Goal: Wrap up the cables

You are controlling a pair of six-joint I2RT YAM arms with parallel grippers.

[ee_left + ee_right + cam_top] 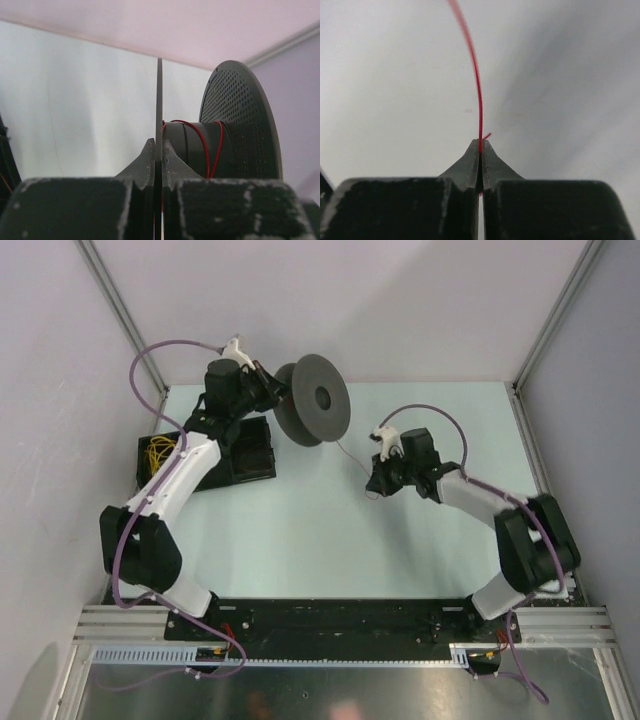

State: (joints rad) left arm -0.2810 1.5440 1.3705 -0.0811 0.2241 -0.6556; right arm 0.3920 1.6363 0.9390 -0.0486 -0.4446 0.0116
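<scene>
A big dark grey round spool hangs in the air above the table, held by my left gripper. My left gripper is shut on its near flange, seen edge-on in the left wrist view. A few turns of thin dark-red cable lie on the spool's hub. The cable runs from the spool down to my right gripper. In the right wrist view the cable curves up from my shut right gripper, pinched at the tips, with a short end sticking out.
A black box with yellow wires inside sits at the left, under my left arm. Pale walls and metal frame posts bound the table. A black rail runs along the near edge.
</scene>
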